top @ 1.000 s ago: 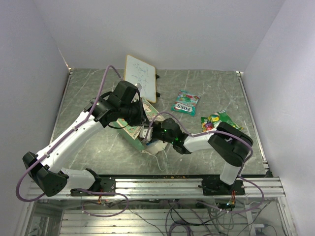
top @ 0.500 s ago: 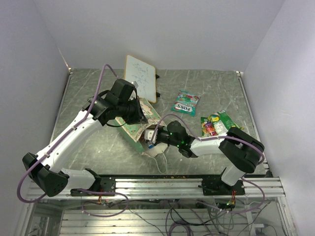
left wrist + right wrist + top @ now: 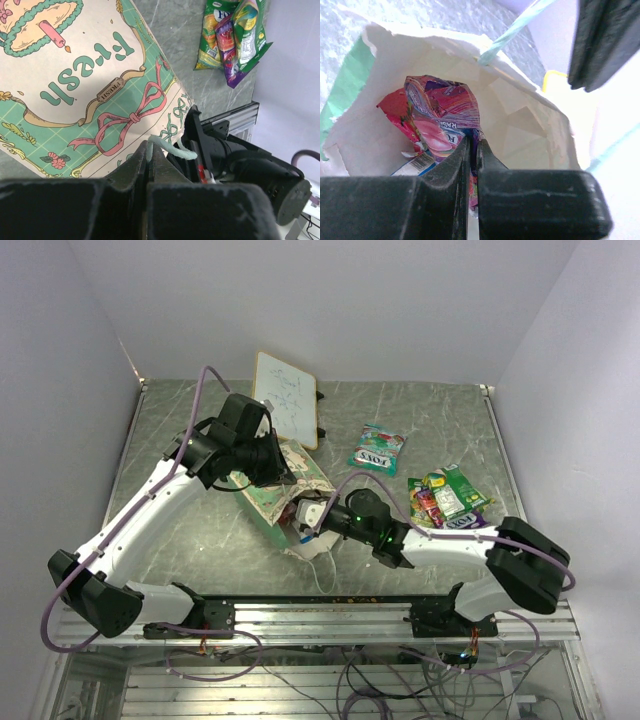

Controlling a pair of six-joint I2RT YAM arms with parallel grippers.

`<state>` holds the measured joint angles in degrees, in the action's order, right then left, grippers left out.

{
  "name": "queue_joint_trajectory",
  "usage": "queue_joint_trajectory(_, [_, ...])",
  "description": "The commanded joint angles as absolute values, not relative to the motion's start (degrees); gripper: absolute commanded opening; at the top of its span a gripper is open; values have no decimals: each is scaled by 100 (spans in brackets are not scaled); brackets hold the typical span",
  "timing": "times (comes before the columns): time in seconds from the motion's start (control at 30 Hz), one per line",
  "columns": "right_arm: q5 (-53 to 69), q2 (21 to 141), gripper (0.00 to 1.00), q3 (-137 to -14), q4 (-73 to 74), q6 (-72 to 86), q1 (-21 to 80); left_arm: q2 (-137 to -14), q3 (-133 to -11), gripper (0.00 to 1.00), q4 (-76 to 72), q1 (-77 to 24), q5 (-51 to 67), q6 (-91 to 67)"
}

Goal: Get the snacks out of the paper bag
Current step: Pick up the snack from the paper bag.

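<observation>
Paper bag [image 3: 85, 85] lies mid-desk toward the near edge. Left gripper [image 3: 149, 152] clamps its handle [image 3: 172, 150], likely to steady the mouth, while right gripper [image 3: 472, 150] pinches a pink packet [image 3: 445, 112] inside.

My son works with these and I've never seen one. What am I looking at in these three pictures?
Two white robot arms, each ending in a two-finger gripper, stand at a grey table. The wide picture looks down from above; the other two come from cameras on the wrists. The left gripper is shut on the string handle of the paper bag. The right gripper, at the bag's mouth, pinches a pink packet. More snack packets and a white board sit on the table.
</observation>
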<state>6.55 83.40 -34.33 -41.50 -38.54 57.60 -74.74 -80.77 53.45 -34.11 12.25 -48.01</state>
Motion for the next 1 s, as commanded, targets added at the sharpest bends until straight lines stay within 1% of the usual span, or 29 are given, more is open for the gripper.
queue_joint_trajectory(0.0, [404, 7680, 0, -3555, -3702, -3797, 5844, -7479, -8318, 7, 5244, -3285, 1375, -4790])
queue_joint_trajectory(0.2, [953, 6513, 0, -3656, -1924, -3614, 5882, -7432, -8209, 7, 5051, -3193, 1425, -4859])
queue_joint_trajectory(0.33, [1483, 5901, 0, -4093, -268, -2920, 5915, -7470, -8061, 7, 4918, -3162, 1491, -4886])
queue_joint_trajectory(0.4, [1586, 5599, 0, -4244, 235, -2505, 6029, -7426, -7956, 7, 4766, -3162, 1489, -4887])
queue_joint_trajectory(0.53, [1128, 4998, 0, -4672, 1084, -1766, 6216, -7381, -7748, 7, 4621, -3155, 1346, -4784])
queue_joint_trajectory(0.63, [520, 4775, 0, -5188, 1738, -1630, 6223, -7444, -7660, 7, 4686, -3135, 1183, -4684])
queue_joint_trajectory(0.83, [-781, 4960, 0, -6492, 2644, -2273, 6214, -7658, -7662, 7, 4767, -3084, 1030, -4465])
queue_joint_trajectory(0.97, [-1717, 5243, 0, -7088, 2585, -2844, 6097, -7839, -7716, 7, 4863, -2999, 1076, -4341])
